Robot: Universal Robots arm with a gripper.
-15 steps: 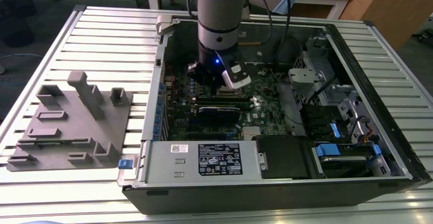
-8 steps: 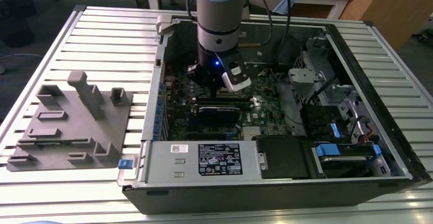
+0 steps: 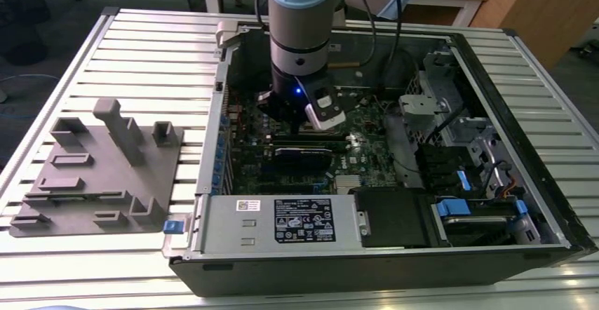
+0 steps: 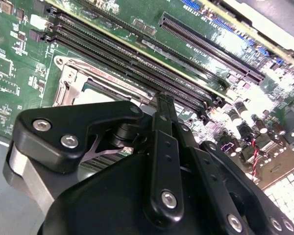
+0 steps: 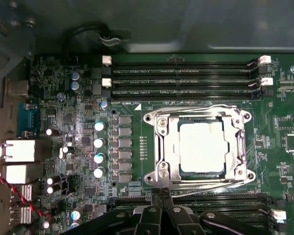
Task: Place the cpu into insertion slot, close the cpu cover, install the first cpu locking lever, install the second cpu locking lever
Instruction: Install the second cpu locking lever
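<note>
Working the locking-lever step: cpu (image 5: 202,147) seated, cpu cover (image 5: 162,147) down; gripper (image 5: 161,195) closed, empty, hovering beside cover edge.

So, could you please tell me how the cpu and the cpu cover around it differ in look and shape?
In the first wrist view, the cpu is a solid, flat square with a pale, matte grey top, while the cpu cover is an open frame of shiny silver metal with a large central window. The cpu sits inside that window; the cpu cover surrounds it and is the larger of the two. Both are squarish, metallic, and lie flat on the green board.
</note>
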